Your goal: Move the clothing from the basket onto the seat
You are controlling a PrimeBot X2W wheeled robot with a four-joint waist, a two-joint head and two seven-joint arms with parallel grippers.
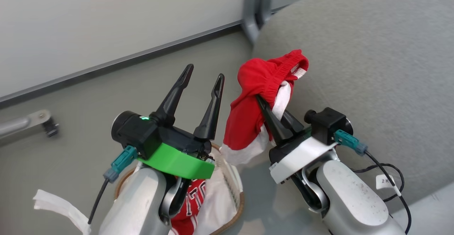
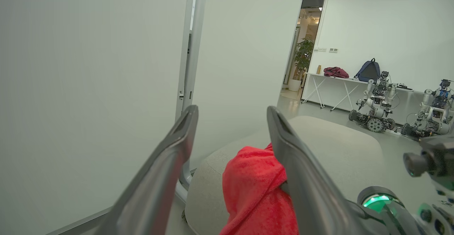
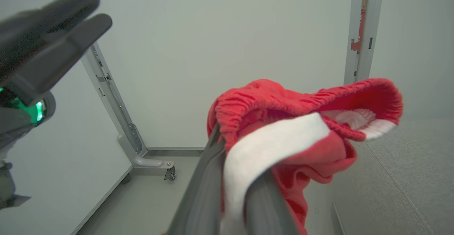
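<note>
My right gripper (image 1: 264,102) is shut on the red shorts (image 1: 260,96), which hang over its fingers with a white side stripe (image 3: 269,146) showing, held up in the air beside the grey seat (image 1: 372,71). My left gripper (image 1: 204,75) is open and holds nothing, raised above the basket (image 1: 232,196). The red jersey (image 1: 193,199) with white-outlined lettering lies in the basket on the white liner, partly hidden by my left arm. In the left wrist view the shorts (image 2: 255,189) show between my open fingers (image 2: 170,157), with the seat (image 2: 340,146) behind them.
A pale partition wall (image 1: 88,22) on a metal foot with casters (image 3: 156,164) stands behind the basket and seat. A white strip hangs from my left arm's cable at lower left. Other robots (image 2: 376,110) and a table stand far across the room.
</note>
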